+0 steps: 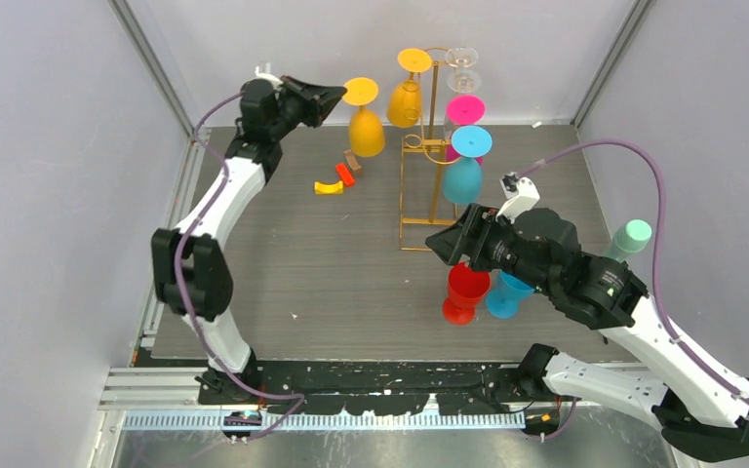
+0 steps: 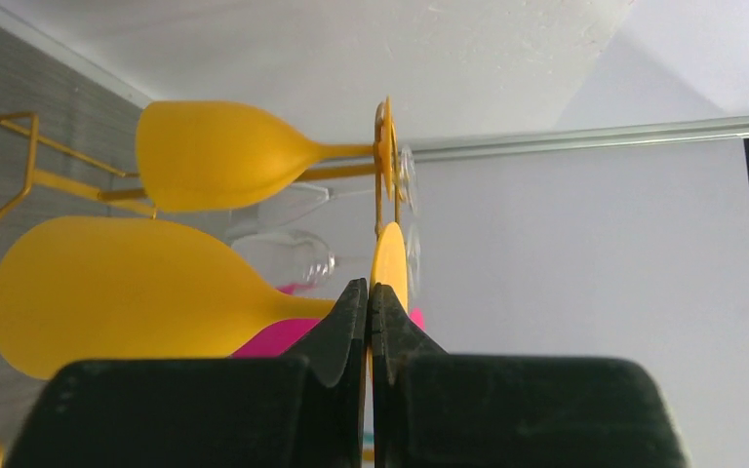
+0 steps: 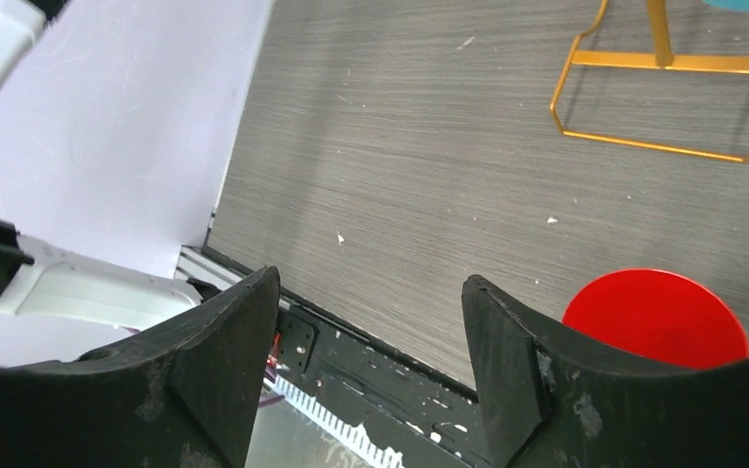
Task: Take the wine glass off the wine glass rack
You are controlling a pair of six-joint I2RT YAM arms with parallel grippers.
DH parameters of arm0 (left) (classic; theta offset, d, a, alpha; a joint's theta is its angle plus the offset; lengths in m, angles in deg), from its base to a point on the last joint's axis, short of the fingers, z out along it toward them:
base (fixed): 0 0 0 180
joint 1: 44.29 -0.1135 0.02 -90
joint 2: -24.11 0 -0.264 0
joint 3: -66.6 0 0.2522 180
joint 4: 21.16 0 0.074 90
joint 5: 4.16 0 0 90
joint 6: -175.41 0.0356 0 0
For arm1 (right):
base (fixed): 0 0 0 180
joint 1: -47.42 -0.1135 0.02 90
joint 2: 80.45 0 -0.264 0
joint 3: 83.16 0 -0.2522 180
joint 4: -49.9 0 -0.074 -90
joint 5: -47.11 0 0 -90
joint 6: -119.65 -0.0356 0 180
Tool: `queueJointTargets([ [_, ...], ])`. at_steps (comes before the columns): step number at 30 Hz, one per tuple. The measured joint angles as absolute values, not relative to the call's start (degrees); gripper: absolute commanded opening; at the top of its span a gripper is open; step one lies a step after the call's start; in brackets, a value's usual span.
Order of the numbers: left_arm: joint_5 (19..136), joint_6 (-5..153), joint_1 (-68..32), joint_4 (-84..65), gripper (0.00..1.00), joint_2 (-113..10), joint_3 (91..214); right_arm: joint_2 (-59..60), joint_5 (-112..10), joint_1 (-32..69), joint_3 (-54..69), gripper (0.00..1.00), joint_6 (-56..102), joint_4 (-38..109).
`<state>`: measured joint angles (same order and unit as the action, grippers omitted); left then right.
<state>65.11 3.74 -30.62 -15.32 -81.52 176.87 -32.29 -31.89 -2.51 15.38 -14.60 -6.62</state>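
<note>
The gold wire wine glass rack (image 1: pixel 436 146) stands at the back middle of the table. A yellow glass (image 1: pixel 405 100), a clear glass (image 1: pixel 463 68), a pink glass (image 1: pixel 465 109) and a blue glass (image 1: pixel 462 178) hang on it upside down. My left gripper (image 1: pixel 339 95) is shut on the round foot (image 2: pixel 390 261) of a second yellow wine glass (image 1: pixel 367 132). It holds that glass bowl-down just left of the rack, apart from the hooks. In the left wrist view the bowl (image 2: pixel 107 292) lies at the left. My right gripper (image 1: pixel 441 244) is open and empty in front of the rack base (image 3: pixel 663 146).
A red glass (image 1: pixel 466 288) and a blue glass (image 1: pixel 507 294) stand on the table under my right arm; the red bowl shows in the right wrist view (image 3: pixel 655 317). A mint cup (image 1: pixel 630 238) stands at the right. Small yellow (image 1: pixel 329 187), red (image 1: pixel 345 175) and brown (image 1: pixel 352 161) blocks lie left of the rack.
</note>
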Motion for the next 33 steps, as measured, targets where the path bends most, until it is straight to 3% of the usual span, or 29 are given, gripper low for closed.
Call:
queueJointTargets([
  [6,62.9,3.0,-33.3,-20.5,0.00,-62.1,155.6,-34.4,-32.7,-2.5,16.7,0.74,-14.3,-3.6],
  [13,57.8,-0.2,-33.9,-24.0,0.00,-43.7,144.8,-33.8,-34.2,-2.5,20.9,0.75,-14.6,2.4],
  [22,53.1,-13.8,-35.2,-29.4,0.00,-34.9,134.3,-32.8,-34.4,-2.5,26.7,0.77,-17.8,17.1],
  [33,53.0,-29.1,-35.2,-36.2,0.00,-29.2,132.3,-28.1,-33.0,-2.5,30.7,0.78,-24.7,34.6],
])
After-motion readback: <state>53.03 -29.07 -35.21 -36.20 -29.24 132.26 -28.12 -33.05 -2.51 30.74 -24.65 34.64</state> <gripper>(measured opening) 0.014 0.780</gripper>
